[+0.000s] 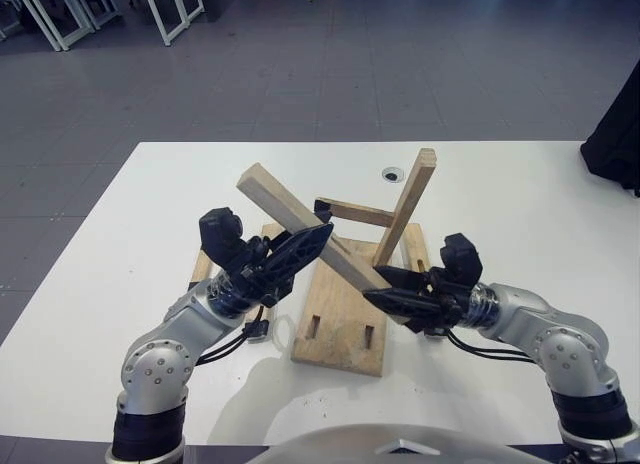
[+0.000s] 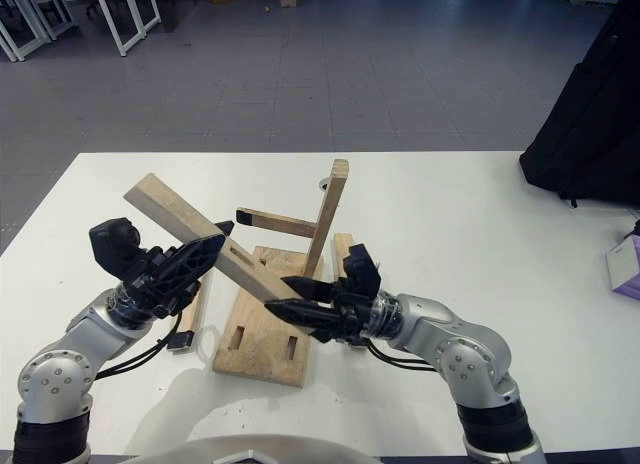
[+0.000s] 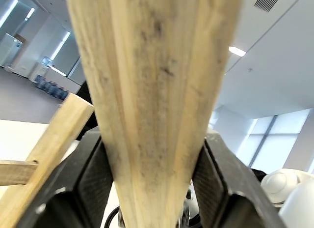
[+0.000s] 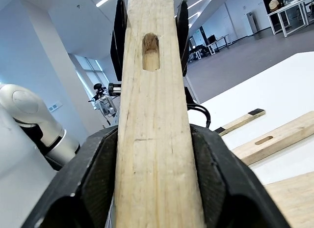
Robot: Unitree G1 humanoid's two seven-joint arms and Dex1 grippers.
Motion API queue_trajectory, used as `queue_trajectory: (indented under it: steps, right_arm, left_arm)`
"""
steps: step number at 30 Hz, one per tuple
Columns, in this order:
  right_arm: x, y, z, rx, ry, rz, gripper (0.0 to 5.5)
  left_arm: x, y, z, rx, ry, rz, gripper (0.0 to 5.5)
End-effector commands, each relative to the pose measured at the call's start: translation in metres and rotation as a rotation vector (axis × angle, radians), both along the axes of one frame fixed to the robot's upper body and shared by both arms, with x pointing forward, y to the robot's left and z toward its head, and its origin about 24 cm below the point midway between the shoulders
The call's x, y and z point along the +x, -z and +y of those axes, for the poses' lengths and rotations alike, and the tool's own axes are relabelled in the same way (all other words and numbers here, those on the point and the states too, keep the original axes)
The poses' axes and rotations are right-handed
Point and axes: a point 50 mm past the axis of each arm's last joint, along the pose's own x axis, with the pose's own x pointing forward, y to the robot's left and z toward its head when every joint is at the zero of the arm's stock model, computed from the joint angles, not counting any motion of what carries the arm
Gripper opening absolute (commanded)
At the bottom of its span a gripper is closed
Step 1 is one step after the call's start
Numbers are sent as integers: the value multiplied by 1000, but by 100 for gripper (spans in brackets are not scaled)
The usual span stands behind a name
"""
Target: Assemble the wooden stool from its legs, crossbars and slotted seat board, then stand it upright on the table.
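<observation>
Fingers [image 1: 296, 250] of left gripper [image 1: 320, 232] + right gripper [image 1: 372, 283] pinching 1 loose leg [image 1: 285, 206] | upright leg [image 1: 408, 204] + crossbar [image 1: 358, 213] standing at seat board's [image 1: 340, 346] 1 o'clock | mostly undone imo

You see bare, unpainted wood on the leg [image 1: 285, 206] clamped in both grippers. Its grain is plain to see, with grey smudges, and the faces look matt. The seat board [image 1: 340, 334] is the same pale raw wood, a little rough around its slots. The crossbar [image 1: 355, 213] is wood too, with a black end. The left gripper [image 1: 316, 236] and right gripper [image 1: 375, 285] look like black plastic, and their pads [image 4: 98, 181] carry a fine woven texture. The table [image 1: 520, 244] is white, smooth and matt.
</observation>
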Motion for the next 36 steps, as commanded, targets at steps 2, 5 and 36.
queue_trajectory:
  steps: [2, 5, 36]
  right_arm:
    - [5, 23, -4, -275, 116, -29, 306]
    - [9, 47, 1, -508, 190, -93, 306]
    - [-15, 34, 23, -1050, -51, -563, 306]
  left_arm:
    - [18, -26, 35, 22, -164, -118, 207]
    - [20, -44, 59, 51, -246, -172, 207]
    - [23, -43, 55, 331, -400, -127, 207]
